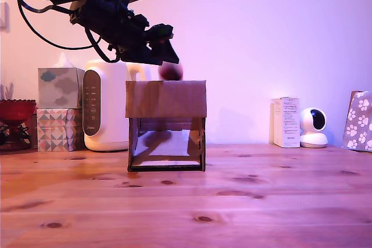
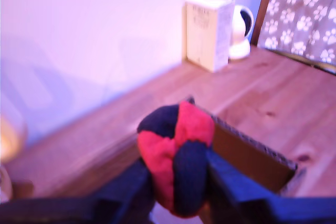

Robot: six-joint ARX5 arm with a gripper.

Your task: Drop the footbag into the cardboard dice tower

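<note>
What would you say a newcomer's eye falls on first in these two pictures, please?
Probably the small stitched red and navy footbag, just released by the dark gripper fingers right above the open top of the brown corrugated cardboard dice tower, which stands mid-table in the exterior view. Next, the tall white appliance behind the tower on that view's left.

There is small print on the tall white cardboard box, but it is too tiny to read.
</note>
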